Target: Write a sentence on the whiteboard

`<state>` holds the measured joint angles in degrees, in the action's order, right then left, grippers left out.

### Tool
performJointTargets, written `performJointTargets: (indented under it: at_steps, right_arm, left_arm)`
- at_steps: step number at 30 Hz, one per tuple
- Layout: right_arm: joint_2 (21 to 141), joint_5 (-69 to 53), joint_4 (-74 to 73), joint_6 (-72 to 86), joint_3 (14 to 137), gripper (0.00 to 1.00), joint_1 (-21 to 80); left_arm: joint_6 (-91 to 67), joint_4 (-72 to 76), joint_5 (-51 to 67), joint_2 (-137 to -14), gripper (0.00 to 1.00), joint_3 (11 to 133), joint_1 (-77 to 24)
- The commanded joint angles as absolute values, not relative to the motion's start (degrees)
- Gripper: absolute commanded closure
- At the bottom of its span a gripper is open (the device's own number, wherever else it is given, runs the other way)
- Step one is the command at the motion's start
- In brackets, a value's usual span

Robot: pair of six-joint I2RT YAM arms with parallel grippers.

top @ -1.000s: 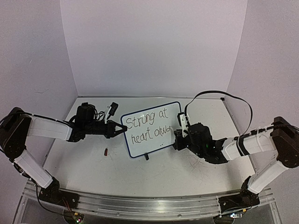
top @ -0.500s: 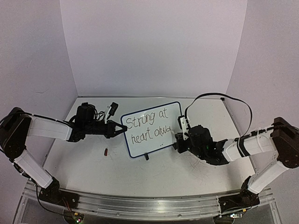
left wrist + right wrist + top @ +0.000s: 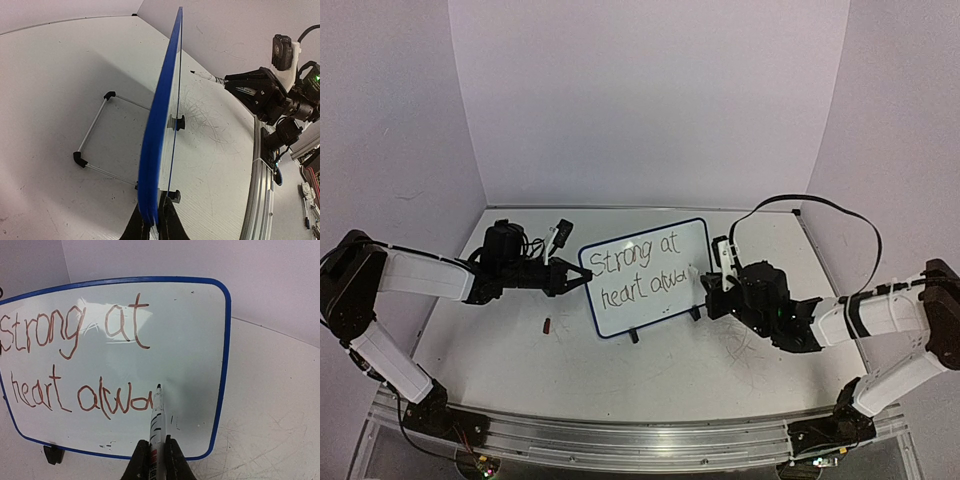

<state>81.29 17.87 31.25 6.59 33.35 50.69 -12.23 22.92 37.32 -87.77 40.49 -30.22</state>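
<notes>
— Where was the board found?

— It was seen standing upright on its clip feet near the middle of the table. Its left edge was pinched in the left gripper, which was clamped tight on the blue rim.

— And the right gripper?

— It was clenched around a marker. The tip was pointed at the board's face, just to the right of the last letter. From the left wrist view a slight gap seemed to be left between tip and board, though contact could not be ruled out.

— How much of the sentence had been put down?

— "Strong at" was read on the upper line and "heart alwa" on the lower one. The last word was judged unfinished, most likely "always".

— So what was reckoned to be left?

— Only the word's ending, and perhaps a full stop. Bare white space for these was seen between the final "a" and the right rim. Most of the writing was therefore judged done.
</notes>
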Motion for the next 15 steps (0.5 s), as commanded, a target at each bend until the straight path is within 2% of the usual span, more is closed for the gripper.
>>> performJointTargets:
  at_steps: [1,15]
  right_arm:
    - [83.5,17.3,33.7,5.0,36.9,1.0,50.5]
    - [86.3,18.7,32.5,6.1,37.8,1.0,50.5]
  left_arm:
    - [-8.6,19.1,30.3,-87.7,1.0,41.0,-29.4]
    - [-8.4,19.1,30.5,-87.7,1.0,41.2,-29.4]
